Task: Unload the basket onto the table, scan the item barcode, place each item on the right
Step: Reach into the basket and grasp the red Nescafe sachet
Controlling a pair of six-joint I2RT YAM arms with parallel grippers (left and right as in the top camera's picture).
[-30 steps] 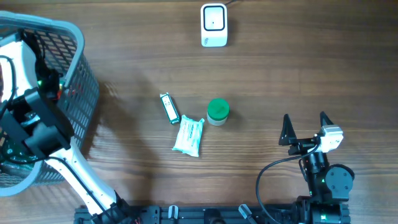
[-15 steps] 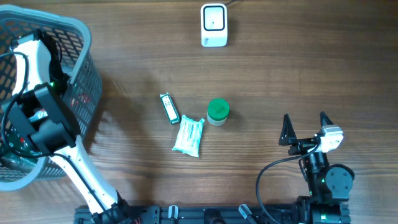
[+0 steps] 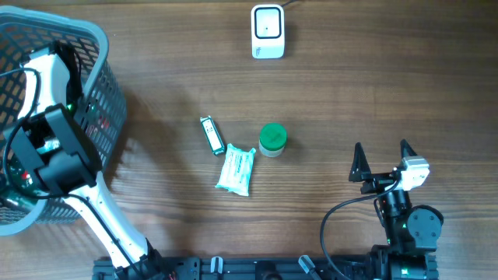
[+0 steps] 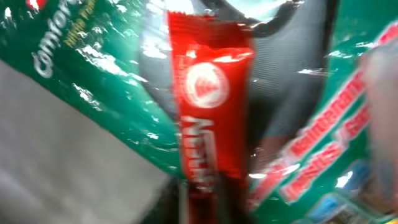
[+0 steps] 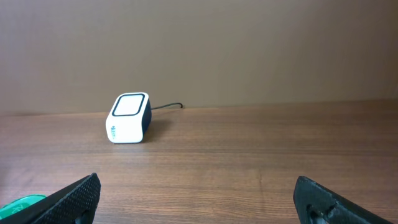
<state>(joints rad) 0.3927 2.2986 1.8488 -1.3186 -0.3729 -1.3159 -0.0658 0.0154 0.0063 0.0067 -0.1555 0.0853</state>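
Note:
In the left wrist view a red snack bar wrapper (image 4: 208, 99) lies on shiny green bags (image 4: 81, 68), blurred and very close. Its lower end runs down between the dark fingers of my left gripper (image 4: 202, 208), which is shut on it. From overhead, the left arm (image 3: 54, 148) reaches down into the grey basket (image 3: 99, 40), and its fingers are hidden there. The white barcode scanner (image 3: 268, 31) stands at the table's far edge and shows too in the right wrist view, scanner (image 5: 129, 117). My right gripper (image 3: 383, 159) rests open near the front right, nothing between its fingers (image 5: 71, 199).
Mid-table lie a small green-and-white tube (image 3: 212, 134), a pale green-and-white packet (image 3: 236, 170) and a green-lidded jar (image 3: 272, 139). The jar's lid (image 5: 18, 205) peeks in at the right wrist view's lower left. The basket holds several more packets (image 4: 323, 155).
The left gripper has shut on the red wrapper inside the basket. The left arm and basket shifted slightly. The right arm has not moved.

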